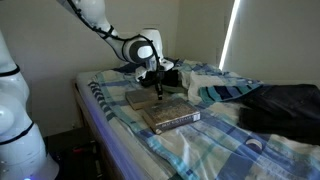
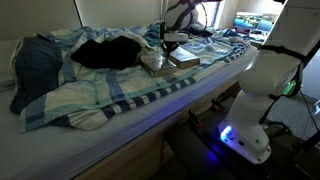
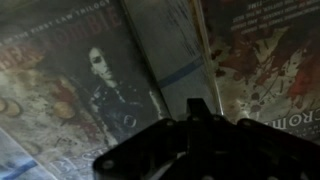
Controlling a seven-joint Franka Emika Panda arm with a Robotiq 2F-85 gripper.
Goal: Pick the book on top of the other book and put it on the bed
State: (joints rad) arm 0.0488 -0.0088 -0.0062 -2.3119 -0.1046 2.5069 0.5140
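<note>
Jaws (shut) over the bed [image 1: 215, 150] between dark book [image 1: 172, 118] and tan book [image 1: 140, 98]

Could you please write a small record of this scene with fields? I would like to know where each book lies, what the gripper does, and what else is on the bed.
dark book: flat on the bed, beside the tan book, not on it
tan book: flat on the bed; the wrist view shows a strip of bedding between the two books
gripper: above the gap between the books, holding no book; shut
bed: rumpled plaid bedding
blanket: dark, apart from the books
</note>
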